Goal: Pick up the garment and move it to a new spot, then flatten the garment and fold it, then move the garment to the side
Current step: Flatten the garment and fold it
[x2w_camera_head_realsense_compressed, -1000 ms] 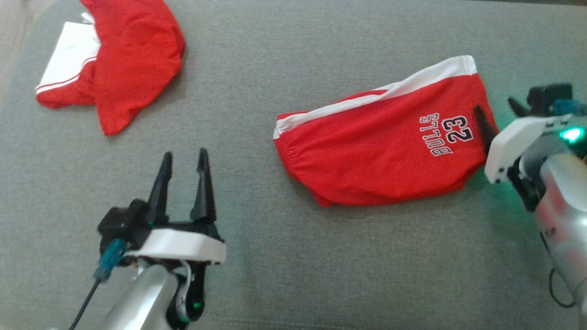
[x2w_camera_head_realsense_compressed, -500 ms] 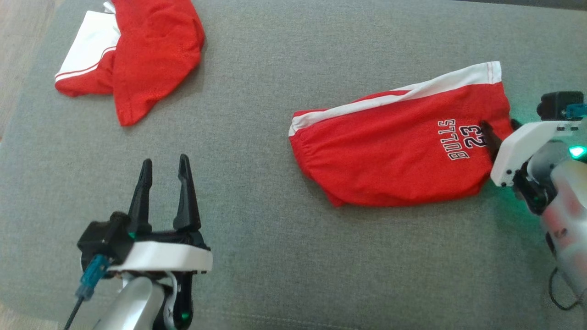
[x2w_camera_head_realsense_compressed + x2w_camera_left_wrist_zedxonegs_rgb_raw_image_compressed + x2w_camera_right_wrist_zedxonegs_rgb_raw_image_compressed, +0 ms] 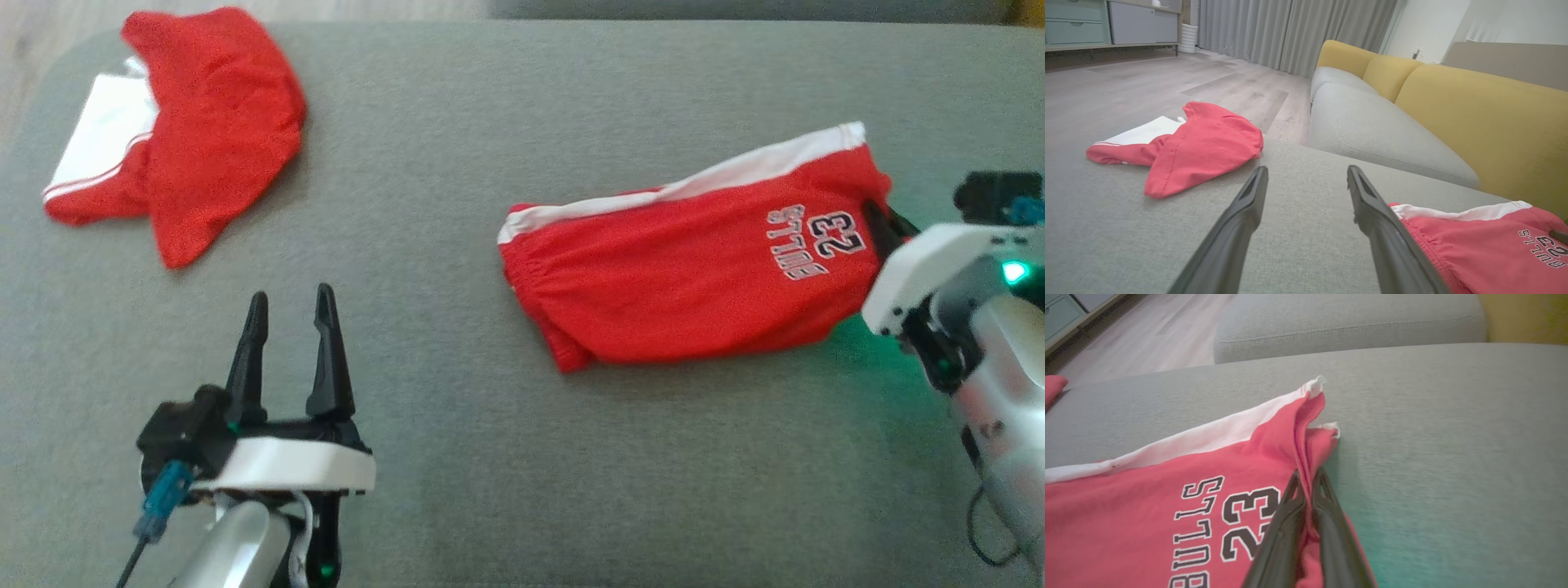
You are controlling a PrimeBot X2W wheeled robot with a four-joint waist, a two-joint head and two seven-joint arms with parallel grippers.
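Note:
The garment [image 3: 678,278] is a pair of red shorts with a white side stripe and "BULLS 23" print, lying folded on the grey cushion at centre right. My right gripper [image 3: 880,219] is shut on the garment's right hem beside the print. In the right wrist view the two dark fingers [image 3: 1290,522] pinch a raised ridge of the red cloth [image 3: 1167,490]. My left gripper [image 3: 291,304] stands open over bare cushion at lower left, well apart from the shorts. The left wrist view has its fingers [image 3: 1372,208] spread, the shorts [image 3: 1486,253] at lower right.
A second red and white garment [image 3: 188,131] lies crumpled at the far left corner of the grey cushion [image 3: 457,457]. A yellow sofa back [image 3: 1474,118] and another grey seat [image 3: 1372,134] lie beyond. Wooden floor [image 3: 1147,77] borders the cushion's far left edge.
My right gripper has shut on the garment's right hem, bunching the cloth into a ridge. The head camera has shifted. The left gripper stays open.

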